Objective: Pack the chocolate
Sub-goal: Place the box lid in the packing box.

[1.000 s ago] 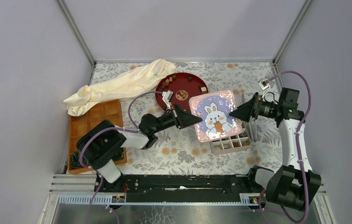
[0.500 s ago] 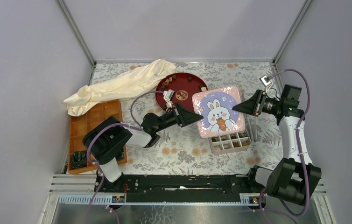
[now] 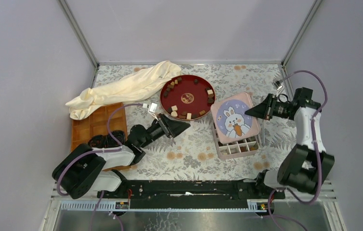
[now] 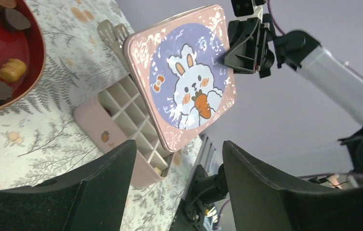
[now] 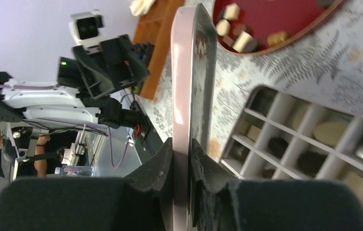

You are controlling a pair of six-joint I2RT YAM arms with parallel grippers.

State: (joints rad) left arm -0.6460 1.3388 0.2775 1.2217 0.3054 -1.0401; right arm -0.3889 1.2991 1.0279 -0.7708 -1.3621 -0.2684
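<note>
The floral table [image 3: 247,77] bears a round red plate [image 3: 162,94]. The right gripper [image 3: 252,111] pinches the edge of the bunny lid [image 3: 235,120], tilted over the pink gridded box [image 3: 237,148], while the left gripper [image 3: 183,127] hangs wide and empty just beside the plate. The chocolate [image 3: 174,108] lies on the plate, with some pieces in the box's cells.
</note>
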